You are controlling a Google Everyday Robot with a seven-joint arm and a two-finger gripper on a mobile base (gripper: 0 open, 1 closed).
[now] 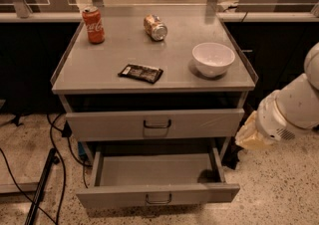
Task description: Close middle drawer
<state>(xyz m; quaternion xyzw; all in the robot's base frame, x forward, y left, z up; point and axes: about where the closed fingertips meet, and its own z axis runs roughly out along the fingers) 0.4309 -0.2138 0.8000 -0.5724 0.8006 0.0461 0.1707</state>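
The middle drawer (119,195) is pulled far out at the bottom of the cabinet. It has a low grey front with a small dark loop handle (158,199) and a plain grey inside with nothing in it. Above it, the drawer with the taller front and larger handle (157,124) stands only slightly out. My white arm (291,112) comes in from the right. My gripper (250,138) is at its cream-coloured end, just right of the cabinet. It sits level with the gap between the two drawers, above the open drawer's right corner, and touches nothing.
On the cabinet top (174,77) stand a red cola can (93,24), a tipped can (155,27), a dark snack packet (141,72) and a white bowl (213,58). Cables (55,169) lie on the floor at the left. Desks and a chair are behind.
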